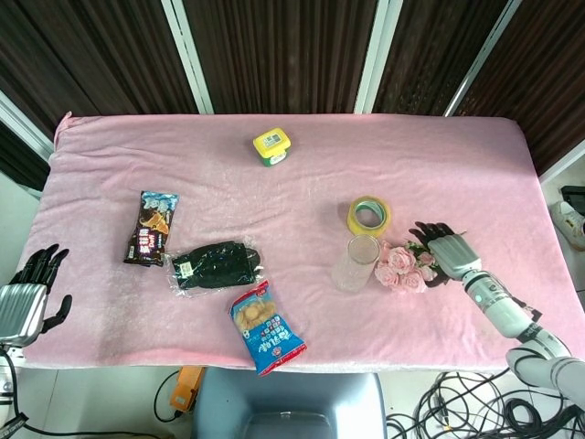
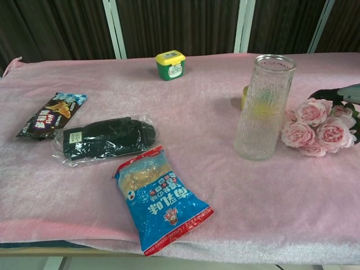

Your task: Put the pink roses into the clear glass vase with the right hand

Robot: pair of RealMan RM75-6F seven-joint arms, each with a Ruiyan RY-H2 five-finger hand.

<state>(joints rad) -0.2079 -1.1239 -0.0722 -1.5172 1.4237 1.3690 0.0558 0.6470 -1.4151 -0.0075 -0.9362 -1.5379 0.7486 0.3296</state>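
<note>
The pink roses [image 1: 403, 267] [image 2: 315, 127] lie on the pink cloth just right of the clear glass vase [image 1: 355, 262] [image 2: 264, 107], which stands upright and empty. My right hand [image 1: 441, 251] [image 2: 341, 94] reaches over the roses' green leaves from the right, its fingers spread above the stems; no grip on the flowers shows. My left hand [image 1: 30, 291] hangs open off the table's left front corner, holding nothing.
A yellow tape roll [image 1: 368, 216] lies right behind the vase. A blue snack bag [image 1: 266, 339], black gloves in a clear bag [image 1: 215, 264], a dark snack packet [image 1: 152, 227] and a yellow-lidded green jar [image 1: 272, 146] lie further left.
</note>
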